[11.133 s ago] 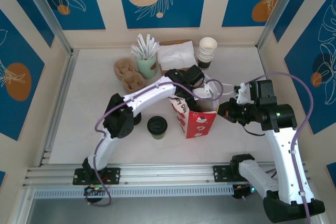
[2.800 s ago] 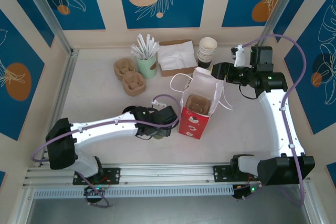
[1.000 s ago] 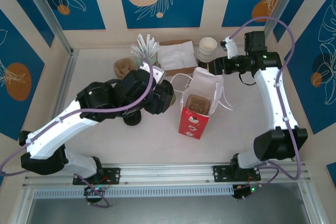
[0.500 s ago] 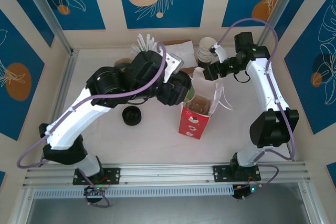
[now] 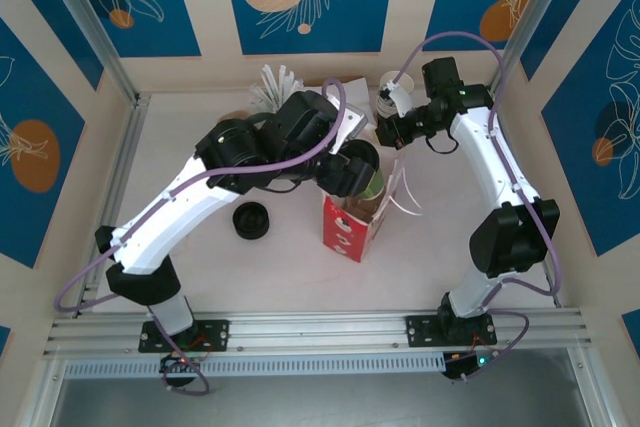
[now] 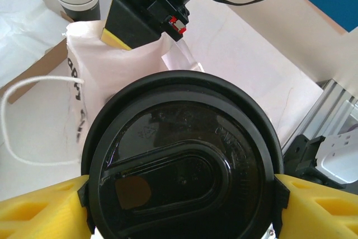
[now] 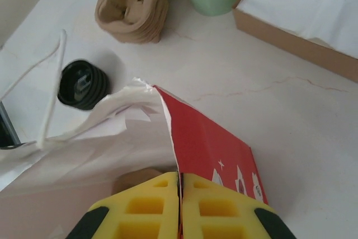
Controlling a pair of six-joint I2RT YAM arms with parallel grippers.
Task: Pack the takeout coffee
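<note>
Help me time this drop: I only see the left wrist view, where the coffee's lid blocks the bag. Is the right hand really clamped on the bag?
Observer: Yes. In the right wrist view the right hand has its fingers shut on the red bag, pinching the top edge of its wall.
Operator: Is the cup over the opening?
Observer: From the top, the takeout coffee, held by the left hand, is at the bag's open top, its greenish side showing.
Operator: Anything inside the bag?
Observer: The right wrist view shows something brown low inside; I cannot tell what it is.
</note>
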